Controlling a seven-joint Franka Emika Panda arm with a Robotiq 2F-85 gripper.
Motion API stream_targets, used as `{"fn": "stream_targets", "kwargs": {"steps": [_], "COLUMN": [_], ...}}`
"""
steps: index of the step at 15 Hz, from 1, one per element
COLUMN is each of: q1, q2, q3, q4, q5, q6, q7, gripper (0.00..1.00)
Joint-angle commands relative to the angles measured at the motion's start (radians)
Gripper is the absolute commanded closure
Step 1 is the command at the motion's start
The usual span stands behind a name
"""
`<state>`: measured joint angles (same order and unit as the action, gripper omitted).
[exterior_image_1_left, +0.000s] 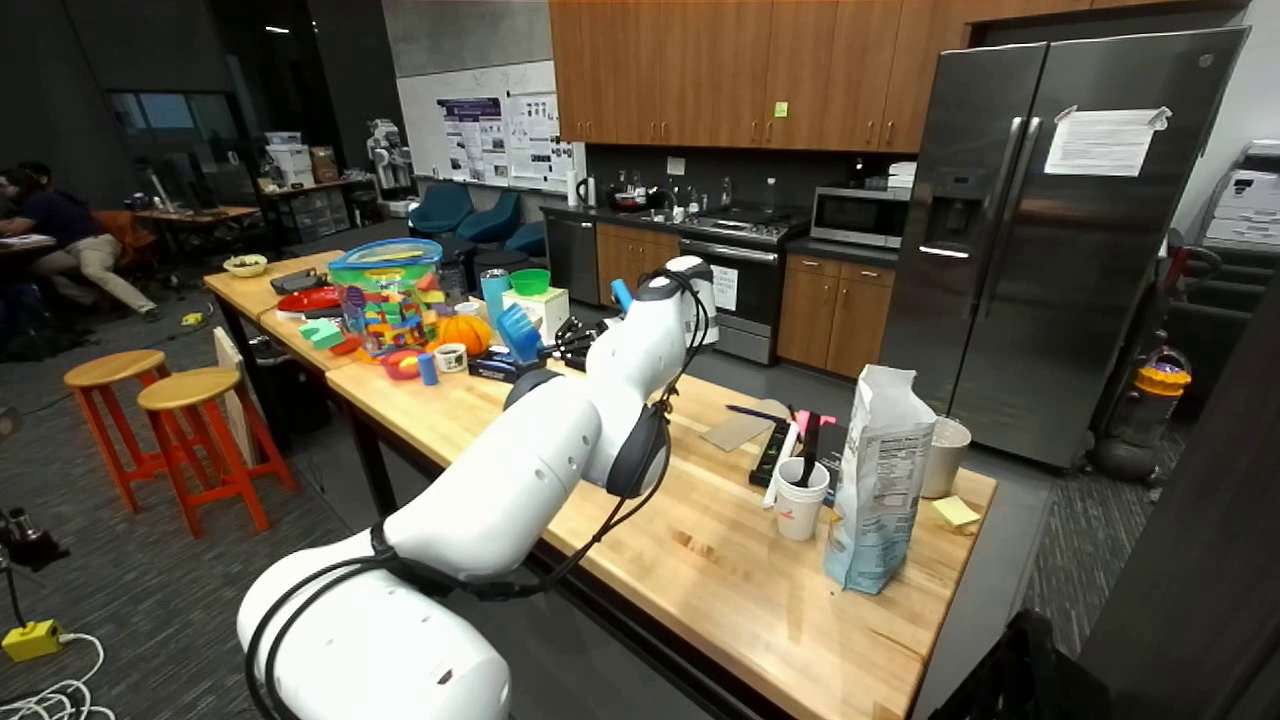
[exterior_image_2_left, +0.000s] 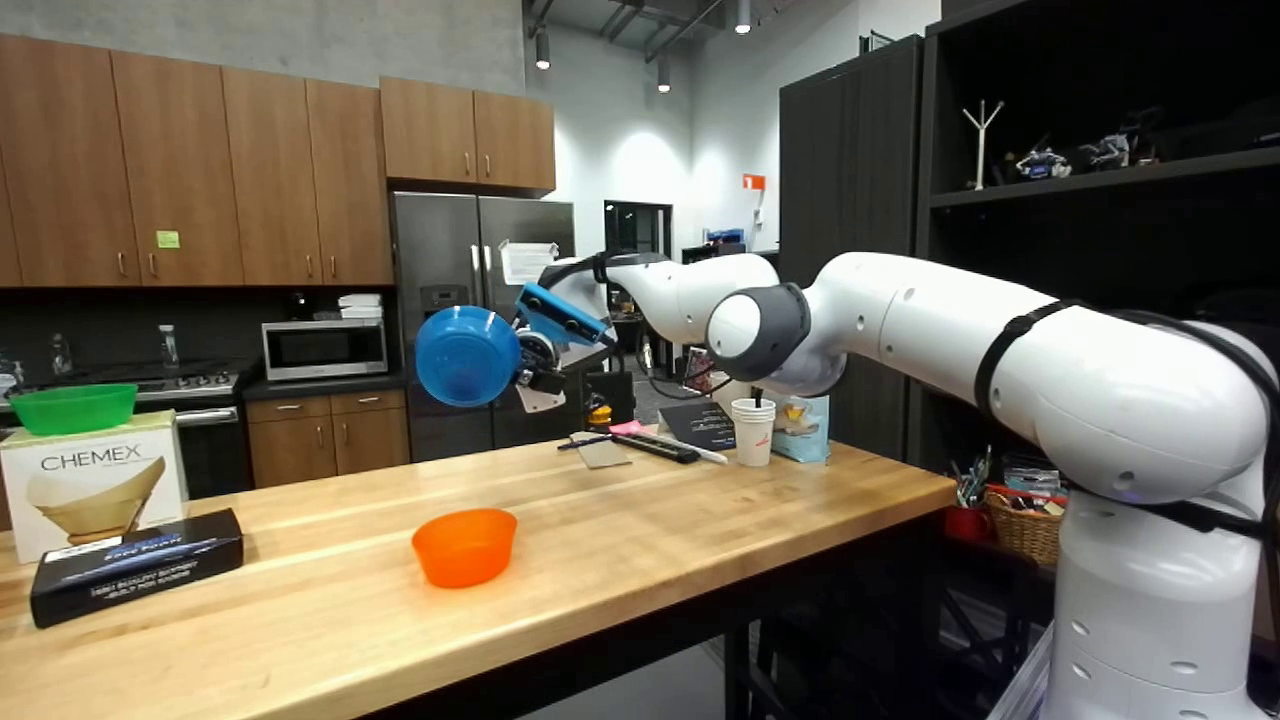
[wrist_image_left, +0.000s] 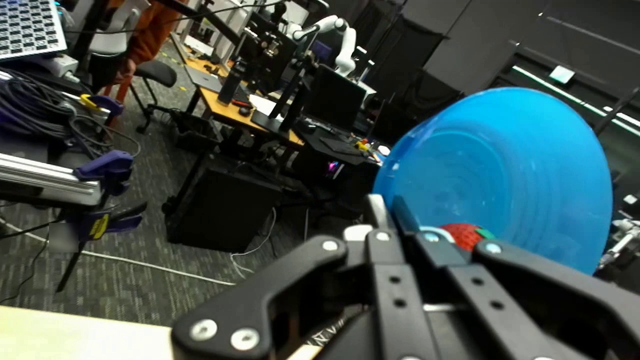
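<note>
My gripper (wrist_image_left: 389, 204) is shut on the rim of a blue bowl (wrist_image_left: 495, 165), one finger on each side of its wall. Raised above the table and tilted on its side, the bowl (exterior_image_2_left: 467, 355) hangs at the end of the arm; its inside faces the wrist camera. A red object with a green patch (wrist_image_left: 465, 235), like a toy strawberry, shows inside the bowl, partly hidden behind a finger. Below, an orange bowl (exterior_image_2_left: 464, 550) stands upright on the wooden table (exterior_image_2_left: 600, 540). In an exterior view the blue bowl (exterior_image_1_left: 518, 333) appears in front of the box area.
A green bowl (exterior_image_2_left: 75, 408) sits on a Chemex box (exterior_image_2_left: 95, 485), beside a black box (exterior_image_2_left: 135, 568). Stacked paper cups (exterior_image_1_left: 800, 505) and a tall bag (exterior_image_1_left: 885, 490) stand at the table's far end. A clear toy bin (exterior_image_1_left: 390, 300) and a pumpkin (exterior_image_1_left: 464, 333) crowd the opposite end.
</note>
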<state>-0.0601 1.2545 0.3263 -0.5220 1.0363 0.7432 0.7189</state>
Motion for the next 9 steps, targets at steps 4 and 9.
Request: {"fn": "stream_targets", "kwargs": {"steps": [4,9], "q1": [-0.011,0.038], "q2": [-0.033,-0.07], "q3": [0.004,-0.023], "q4": [-0.088,-0.064], "q5": [0.077,0.075], "q6": [0.036,-0.028], "q7": [-0.007,-0.004], "gripper": [0.99,0.99]}}
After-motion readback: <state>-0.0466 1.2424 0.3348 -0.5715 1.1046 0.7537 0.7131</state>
